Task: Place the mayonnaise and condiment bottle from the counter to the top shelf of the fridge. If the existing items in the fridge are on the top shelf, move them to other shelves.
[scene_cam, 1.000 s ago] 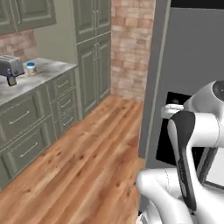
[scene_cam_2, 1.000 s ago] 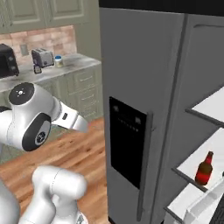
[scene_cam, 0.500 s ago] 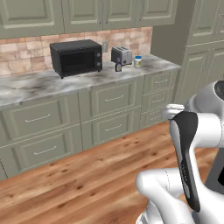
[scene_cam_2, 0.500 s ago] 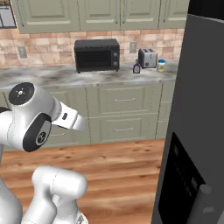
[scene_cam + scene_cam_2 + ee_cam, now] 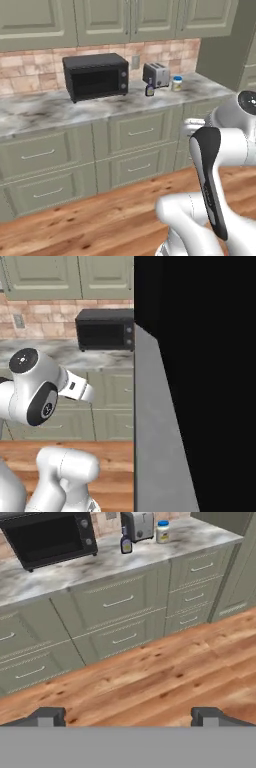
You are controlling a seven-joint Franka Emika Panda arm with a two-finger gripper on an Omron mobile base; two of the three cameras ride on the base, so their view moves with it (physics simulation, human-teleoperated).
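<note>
Marbled counter [image 5: 45, 114] runs along the far wall under sage-green upper cabinets, with drawer fronts of the same green below it. On it, a black microwave [image 5: 96, 76] stands against the brick backsplash, and a silver toaster [image 5: 156, 74] sits to its right. The condiment bottle [image 5: 149, 89], dark purple with a pale cap, stands upright just in front of the toaster's left end, close to the microwave's right corner. The mayonnaise [image 5: 176, 83], a squat cream-white jar with a blue lid, stands upright just right of the toaster, apart from the bottle. In the hand view the same row reads left to right: microwave, bottle [image 5: 126, 544], toaster, jar [image 5: 162, 532], all at the far edge of the view, with wooden floor [image 5: 150, 682] between them and the gripper [image 5: 128, 717]. The gripper's two dark finger tips stand wide apart with nothing between them, hanging over the floor well away from the counter. In the right base view the grey edge of the fridge [image 5: 157, 426] rises close to the camera, its dark side covering the right half, with the microwave seen past it on the far counter
</note>
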